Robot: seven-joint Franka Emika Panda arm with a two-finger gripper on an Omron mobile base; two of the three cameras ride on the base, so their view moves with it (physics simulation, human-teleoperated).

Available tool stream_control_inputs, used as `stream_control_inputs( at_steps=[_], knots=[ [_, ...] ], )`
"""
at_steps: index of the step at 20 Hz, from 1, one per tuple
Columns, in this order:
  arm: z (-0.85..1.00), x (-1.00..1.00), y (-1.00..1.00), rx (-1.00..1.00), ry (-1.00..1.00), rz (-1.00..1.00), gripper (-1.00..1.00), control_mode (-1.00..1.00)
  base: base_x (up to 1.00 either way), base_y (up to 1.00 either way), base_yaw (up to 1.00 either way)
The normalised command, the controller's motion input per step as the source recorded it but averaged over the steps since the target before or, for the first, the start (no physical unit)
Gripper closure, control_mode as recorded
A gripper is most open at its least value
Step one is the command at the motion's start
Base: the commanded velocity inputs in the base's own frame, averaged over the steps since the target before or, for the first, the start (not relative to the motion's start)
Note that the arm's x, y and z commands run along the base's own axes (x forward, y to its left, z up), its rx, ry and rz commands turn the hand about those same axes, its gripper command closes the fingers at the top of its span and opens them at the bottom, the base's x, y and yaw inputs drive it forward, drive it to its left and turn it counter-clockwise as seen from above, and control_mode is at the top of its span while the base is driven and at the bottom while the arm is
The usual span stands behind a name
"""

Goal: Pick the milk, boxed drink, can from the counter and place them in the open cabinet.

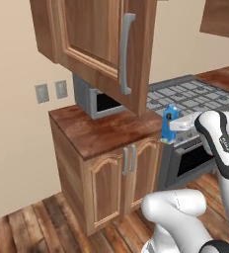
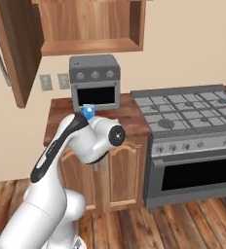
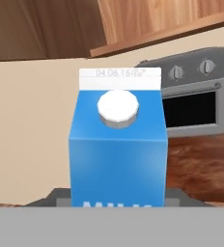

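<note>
The milk (image 1: 170,123) is a blue carton with a white cap, standing upright between the fingers of my gripper (image 1: 175,127), which is shut on it. It is held up in the air. In the hand view the milk (image 3: 118,149) is close and centred. In the right base view just the milk's top (image 2: 88,113) peeks over my arm. The cabinet (image 2: 90,46) stands open above, its wooden shelf bare, and its door (image 1: 106,49) with the grey bar handle is swung out. The boxed drink and the can are out of view.
A grey toaster oven (image 2: 94,82) sits at the back of the counter under the cabinet. A stove (image 2: 183,112) with an oven door adjoins the counter on the right. The open door (image 2: 12,48) hangs over the counter's left part. Wall outlets (image 1: 51,91) are on the left.
</note>
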Motion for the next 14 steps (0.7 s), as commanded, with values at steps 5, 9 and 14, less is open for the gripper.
stream_control_inputs(
  at_steps=[5,9,14],
  knots=[
    [0.0,0.0,0.0,0.0,0.0,0.0,1.0,1.0,0.0,-0.5,0.19],
    [0.0,0.0,0.0,0.0,0.0,0.0,1.0,1.0,0.0,-0.79,0.27],
    [0.0,0.0,0.0,0.0,0.0,0.0,1.0,1.0,-0.01,-0.7,0.32]
  ],
)
